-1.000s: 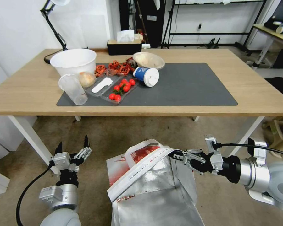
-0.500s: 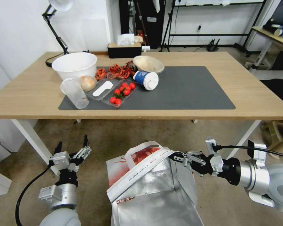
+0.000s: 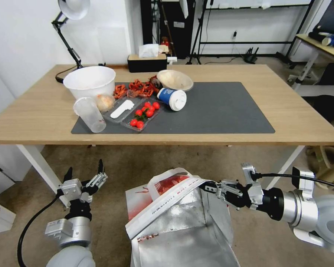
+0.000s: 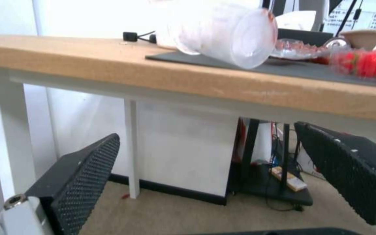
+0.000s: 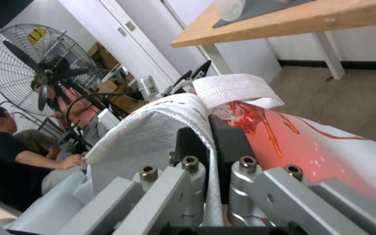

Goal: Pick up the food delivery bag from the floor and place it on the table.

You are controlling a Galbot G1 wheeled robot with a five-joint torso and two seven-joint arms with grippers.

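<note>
Since a second ago the head camera has been tilting, so the desk (image 3: pixel 41 122) is sitting lower in its picture, while the grippers and the bag are keeping almost the same places. Below the desk's near edge, the right gripper (image 3: pixel 208 186) is reaching in from the right and pinching the top rim of the food delivery bag (image 3: pixel 182 222) between its closed fingers; in the right wrist view the rim (image 5: pixel 153 130) is running straight down between the two dark pads (image 5: pixel 229 143). That pull is drawing the rim taut along the open mouth of the bag, whose silver foil lining is facing up toward the head camera and whose red-and-white front is leaning toward the desk. From these views it cannot be told whether the bag's base is resting on the floor (image 3: pixel 144 163). Off to the bag's left, the left gripper (image 3: pixel 85 172) is hanging idle with its fingers spread wide and pointing level toward the desk, holding nothing; its wrist view is looking between the two black pads (image 4: pixel 83 173) at the desk edge. On the desk's dark grey mat (image 3: pixel 219 107), a white bowl (image 3: pixel 89 79), a clear plastic cup (image 3: pixel 89 115), a tray of cherry tomatoes (image 3: pixel 143 113) and a tipped blue-and-white paper cup (image 3: pixel 172 99) are lying near the left end.
</note>
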